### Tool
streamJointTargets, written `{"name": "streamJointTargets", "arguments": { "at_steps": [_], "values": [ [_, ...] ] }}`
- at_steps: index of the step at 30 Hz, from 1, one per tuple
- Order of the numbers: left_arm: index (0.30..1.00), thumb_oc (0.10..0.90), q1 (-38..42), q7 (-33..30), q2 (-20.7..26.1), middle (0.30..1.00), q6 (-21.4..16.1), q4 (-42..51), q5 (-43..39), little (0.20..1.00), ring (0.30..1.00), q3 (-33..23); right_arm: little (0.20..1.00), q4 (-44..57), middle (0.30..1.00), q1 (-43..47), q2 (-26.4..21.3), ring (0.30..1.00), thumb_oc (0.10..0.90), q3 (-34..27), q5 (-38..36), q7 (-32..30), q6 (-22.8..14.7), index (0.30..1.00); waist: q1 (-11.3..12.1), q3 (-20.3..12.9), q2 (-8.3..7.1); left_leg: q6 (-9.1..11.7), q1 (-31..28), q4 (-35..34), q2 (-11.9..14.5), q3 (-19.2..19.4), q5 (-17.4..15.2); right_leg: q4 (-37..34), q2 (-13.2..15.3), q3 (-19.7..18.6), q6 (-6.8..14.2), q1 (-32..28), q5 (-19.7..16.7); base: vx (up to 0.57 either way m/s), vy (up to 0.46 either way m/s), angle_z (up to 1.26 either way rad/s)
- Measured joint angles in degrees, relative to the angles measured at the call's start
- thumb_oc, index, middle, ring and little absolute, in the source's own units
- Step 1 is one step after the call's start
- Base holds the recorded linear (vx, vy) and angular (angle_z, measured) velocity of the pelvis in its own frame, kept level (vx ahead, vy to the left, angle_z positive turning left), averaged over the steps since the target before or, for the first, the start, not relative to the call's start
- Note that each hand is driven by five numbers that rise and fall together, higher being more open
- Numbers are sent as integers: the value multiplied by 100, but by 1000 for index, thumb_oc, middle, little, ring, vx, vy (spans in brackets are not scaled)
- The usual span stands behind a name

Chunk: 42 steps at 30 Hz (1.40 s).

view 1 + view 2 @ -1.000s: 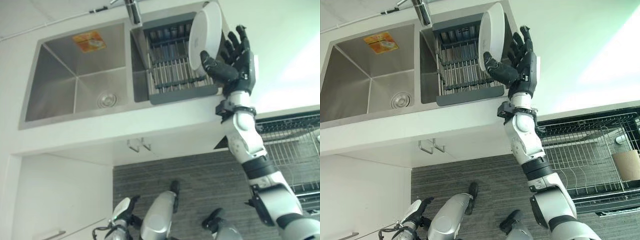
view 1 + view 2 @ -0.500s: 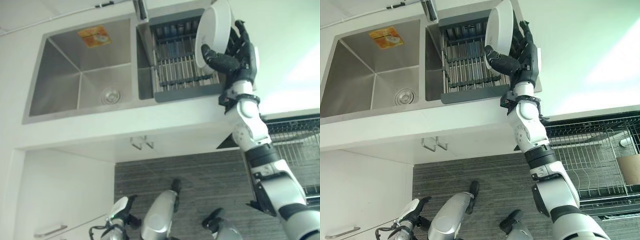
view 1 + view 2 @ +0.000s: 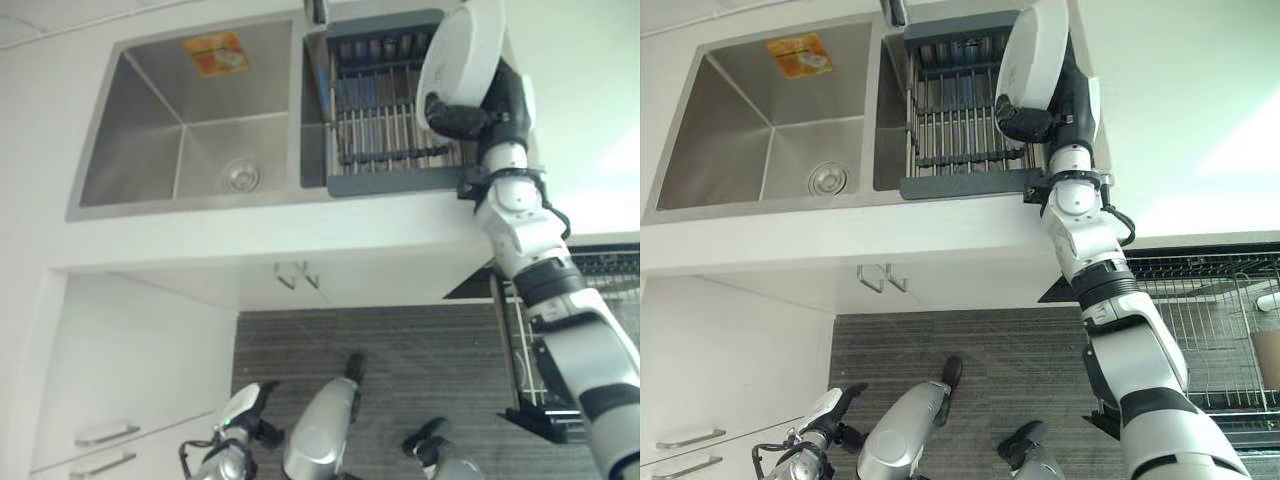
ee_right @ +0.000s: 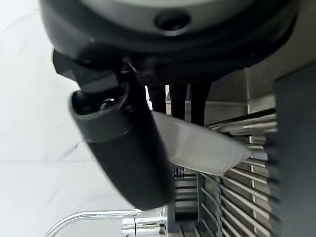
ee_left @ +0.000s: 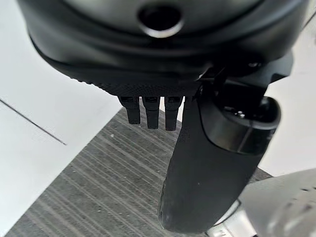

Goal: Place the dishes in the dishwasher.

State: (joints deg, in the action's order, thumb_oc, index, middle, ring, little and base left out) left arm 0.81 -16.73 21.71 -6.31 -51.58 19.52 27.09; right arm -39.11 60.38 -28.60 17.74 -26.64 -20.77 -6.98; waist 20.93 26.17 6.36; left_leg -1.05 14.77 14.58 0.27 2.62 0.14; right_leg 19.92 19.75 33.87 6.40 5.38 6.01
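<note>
Right robot hand (image 3: pixel 1065 100), now clamped around the plate (image 3: pixel 1032 52), holds it at the edge of the rack (image 3: pixel 960 120), upper right, ready for the dishwasher.

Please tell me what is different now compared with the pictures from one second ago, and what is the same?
The right hand tightened its hold on the white plate: a second ago its fingers were spread a little wider behind the plate, now thumb and fingers pinch it tighter, and it stands a little above the drying rack. The whole picture slid, so the camera moved. The sink stayed as it was, and the left hand still hangs low, fingers relaxed.
</note>
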Motion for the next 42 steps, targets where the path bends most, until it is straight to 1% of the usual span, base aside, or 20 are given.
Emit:
{"name": "streamJointTargets", "arguments": {
  "at_steps": [2, 7, 8, 12, 17, 18, 20, 21, 22, 23, 24, 26, 27, 28, 29, 31, 32, 34, 38, 42],
  "values": [
    [900, 800, 3, 37, 7, 900, -1, -1, 0, 900, 900, 14, 300, -16, 300, 9, 4, 300, 400, 71, 191, -362, -2, 300, 42, 1, 1, -8, -1, 1, -27, -2, 6, 2, 10, 0, 1, -5, 0, -40, -10, 4],
    [900, 800, 19, 114, 8, 900, -9, 31, 120, 900, 900, 98, 300, -209, 300, 72, -3, 300, 400, 134, 427, -800, -65, 300, 116, 0, 0, -24, -15, 2, -35, -1, 17, -25, 10, -10, 6, -29, -5, -52, -36, 1],
    [900, 800, 10, 114, 7, 900, -7, 27, 120, 900, 900, 97, 300, -222, 300, 69, -2, 300, 400, 135, 450, -859, -67, 300, 118, 0, 0, -25, -27, 2, -34, -8, 18, -38, 6, -7, 40, -51, -25, -63, -118, 1],
    [900, 800, -16, 107, -2, 900, -2, -25, 170, 900, 900, 75, 300, -224, 300, -3, 11, 300, 400, 159, 529, -1233, -118, 300, 132, -4, -17, -18, -194, -41, -7, -9, 14, -208, -35, 5, 53, -260, -53, -43, -107, 3],
    [900, 800, -7, 109, -3, 900, 4, -100, 354, 900, 900, 61, 300, -169, 300, -49, 132, 300, 400, 159, 697, -1460, -447, 300, 87, -16, -49, 12, -441, -92, 19, 52, -6, -385, -114, -56, 87, -506, -111, -32, -62, -8],
    [900, 800, 13, 109, -21, 900, -2, -193, 354, 900, 900, 5, 300, -166, 300, -106, 138, 300, 400, 145, 696, -1478, -591, 300, 66, -17, -52, 24, -516, -98, 42, 81, -15, -423, -140, -72, 85, -577, -119, -50, -111, -8],
    [900, 800, 8, 111, -64, 900, -2, -328, 387, 900, 900, -181, 300, 93, 300, -242, 277, 300, 400, 62, 704, -1496, -650, 300, -26, -38, -92, 51, -598, -116, 99, 173, -32, -477, -190, -133, 84, -615, -118, -51, -135, -23],
    [900, 800, -14, 116, -58, 900, 21, -621, 391, 900, 900, -335, 300, 738, 300, -632, 480, 300, 400, 51, 930, -1533, -946, 300, -186, -134, -219, 88, -631, -109, 191, 216, -57, -494, -279, -220, 58, -608, -136, -57, -155, -35],
    [900, 800, -41, 126, -65, 900, 76, -685, 392, 900, 900, -379, 300, 948, 300, -815, 530, 300, 400, 62, 1108, -1559, -1056, 300, -315, -223, -279, 100, -646, -109, 250, 281, -64, -493, -318, -245, 47, -601, -132, -56, -166, -38],
    [900, 800, -54, 127, -67, 900, 115, -747, 391, 900, 900, -380, 300, 1048, 300, -926, 574, 300, 400, 84, 1209, -1582, -1128, 300, -364, -290, -324, 121, -685, -107, 285, 332, -78, -495, -353, -322, 30, -590, -133, -20, -94, -32],
    [900, 800, -60, 134, -84, 900, 123, -847, 392, 900, 900, -376, 300, 1163, 300, -1122, 584, 300, 400, 102, 1313, -1642, -1209, 300, -410, -433, -363, 168, -704, -86, 348, 355, -112, -498, -400, -378, 19, -587, -137, -16, -102, -27],
    [900, 800, -122, 133, -112, 900, 131, -963, 396, 900, 900, -378, 300, 1185, 300, -1536, 603, 300, 400, 102, 1354, -1804, -1422, 300, -628, -801, -437, 257, -738, -81, 435, 399, -200, -479, -453, -412, -47, -579, -76, -64, -94, -22],
    [900, 800, -126, 147, -135, 900, 155, -1007, 395, 900, 900, -385, 300, 1236, 300, -1699, 654, 300, 400, 102, 1354, -1845, -1468, 300, -683, -914, -452, 276, -798, -79, 472, 481, -221, -472, -486, -488, -64, -578, -69, -121, -66, -34],
    [900, 800, -167, 167, -192, 900, 186, -1075, 391, 900, 900, -388, 300, 1410, 300, -1990, 666, 300, 400, 95, 1347, -1832, -1485, 300, -744, -1088, -450, 231, -806, -41, 500, 523, -200, -446, -512, -541, -104, -525, -73, -144, -64, -48],
    [900, 800, -244, 245, -283, 900, 251, -1125, 382, 900, 900, -390, 300, 1678, 300, -2360, 683, 300, 400, 131, 1298, -1675, -1484, 300, -878, -1275, -425, 248, -810, 15, 549, 622, -229, -349, -516, -693, -132, -412, -35, -34, -42, -54],
    [900, 800, -311, 322, -363, 900, 261, -1150, 376, 900, 900, -378, 300, 1618, 300, -2448, 678, 300, 400, 213, 1170, -1470, -1318, 300, -1082, -1345, -352, 259, -807, 45, 619, 720, -255, -302, -567, -830, -144, -348, -35, -26, -41, -41],
    [900, 800, -286, 339, -382, 900, 250, -1131, 366, 900, 900, -380, 300, 1553, 300, -2501, 668, 300, 400, 210, 1058, -1443, -1242, 300, -1160, -1374, -339, 287, -806, 56, 654, 752, -264, -262, -581, -857, -192, -282, 3, -22, -46, -21],
    [900, 800, -283, 357, -485, 900, 263, -1207, 340, 900, 900, -379, 300, 1375, 300, -2760, 684, 300, 400, 222, 981, -1377, -1224, 300, -1159, -1506, -335, 316, -806, 52, 713, 847, -299, -200, -617, -986, -229, -179, 24, -15, -36, -28],
    [900, 800, -290, 366, -507, 900, 271, -1205, 336, 900, 900, -376, 300, 1347, 300, -3021, 596, 300, 400, 181, 967, -1422, -1132, 300, -1183, -1514, -319, 317, -812, 56, 771, 856, -279, -139, -655, -976, -275, -167, 45, -12, -18, -6],
    [900, 800, -392, 370, -507, 900, 273, -1272, 326, 900, 900, -386, 300, 1425, 300, -3032, 568, 300, 400, 164, 969, -1508, -1287, 300, -1141, -1535, -288, 312, -821, 62, 767, 849, -276, -80, -643, -980, -277, -156, 98, 0, -4, 1]
  ]
}}
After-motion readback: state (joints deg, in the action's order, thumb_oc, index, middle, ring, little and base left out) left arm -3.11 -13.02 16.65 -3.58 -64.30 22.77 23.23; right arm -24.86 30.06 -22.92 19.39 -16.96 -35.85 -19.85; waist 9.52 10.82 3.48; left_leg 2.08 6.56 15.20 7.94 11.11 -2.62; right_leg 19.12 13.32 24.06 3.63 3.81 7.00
